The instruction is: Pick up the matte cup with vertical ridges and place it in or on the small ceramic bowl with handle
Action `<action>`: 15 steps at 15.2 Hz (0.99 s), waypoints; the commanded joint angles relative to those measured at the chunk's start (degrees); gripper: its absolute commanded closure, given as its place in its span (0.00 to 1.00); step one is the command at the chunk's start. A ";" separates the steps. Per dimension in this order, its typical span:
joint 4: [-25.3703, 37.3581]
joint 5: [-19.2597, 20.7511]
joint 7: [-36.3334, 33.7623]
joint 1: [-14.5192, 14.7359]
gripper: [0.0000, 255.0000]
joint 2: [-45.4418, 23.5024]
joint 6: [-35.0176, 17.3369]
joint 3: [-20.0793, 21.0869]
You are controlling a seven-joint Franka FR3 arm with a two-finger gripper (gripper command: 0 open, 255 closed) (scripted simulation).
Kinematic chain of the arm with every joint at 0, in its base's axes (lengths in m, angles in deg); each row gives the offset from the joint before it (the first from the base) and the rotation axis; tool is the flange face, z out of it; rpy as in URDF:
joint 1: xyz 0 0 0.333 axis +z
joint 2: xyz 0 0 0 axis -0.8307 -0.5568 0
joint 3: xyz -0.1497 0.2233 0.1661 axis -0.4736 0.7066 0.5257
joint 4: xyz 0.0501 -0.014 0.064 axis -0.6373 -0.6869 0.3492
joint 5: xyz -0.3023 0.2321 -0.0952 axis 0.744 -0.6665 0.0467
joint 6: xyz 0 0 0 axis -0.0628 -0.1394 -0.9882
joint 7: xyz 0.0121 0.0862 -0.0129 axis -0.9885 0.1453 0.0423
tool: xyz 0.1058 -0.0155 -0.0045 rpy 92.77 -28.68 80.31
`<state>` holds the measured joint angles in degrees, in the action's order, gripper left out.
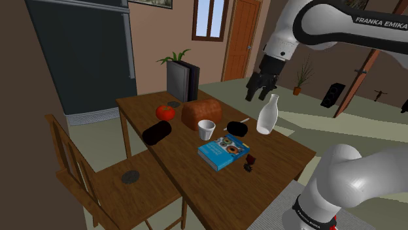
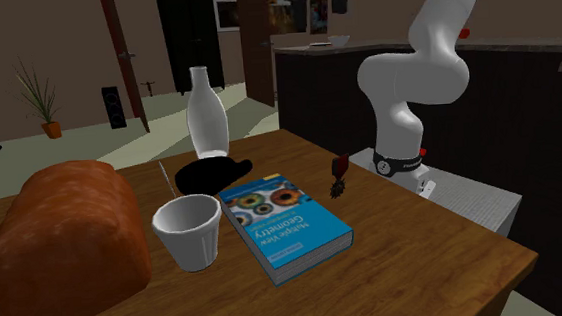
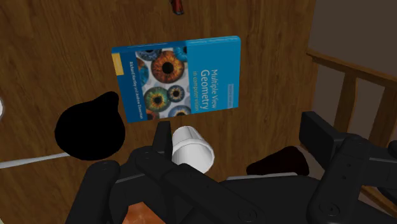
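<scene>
The gripper hangs in the air above the far side of the table, its fingers spread apart with nothing between them. In the wrist view the gripper looks down on the table from well above.

The white cup stands upright on the table, near the middle. Its long axis is vertical, its mouth faces up, and it narrows a little toward the base. It is free on all sides.

The black bowl with a handle sits near the cup, between it and a tall white bottle that stands upright beside the bowl. In the second exterior view a brown loaf of bread lies just beside the cup, and a blue book lies flat on its other side. A red tomato and a black object lying on its side sit near the loaf. A small dark red object lies by the book's edge. A wooden chair stands at the table.
</scene>
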<state>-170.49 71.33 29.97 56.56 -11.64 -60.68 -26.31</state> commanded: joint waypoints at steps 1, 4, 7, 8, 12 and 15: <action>0.00 0.00 0.00 0.00 0.00 0.00 0.00 0.00; -1.98 0.17 2.26 -0.12 0.00 -3.60 -5.63 -1.46; -3.21 0.10 4.56 -0.09 0.00 -7.90 -11.19 -2.96; -3.45 0.01 5.35 -0.06 0.00 -9.48 -13.02 -3.47; -3.55 -0.78 8.65 0.29 0.00 -16.44 -20.04 -5.54; -2.71 -1.93 11.37 0.74 0.00 -22.24 -24.91 -7.11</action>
<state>-173.09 69.81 40.14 57.18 -31.70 -83.29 -32.75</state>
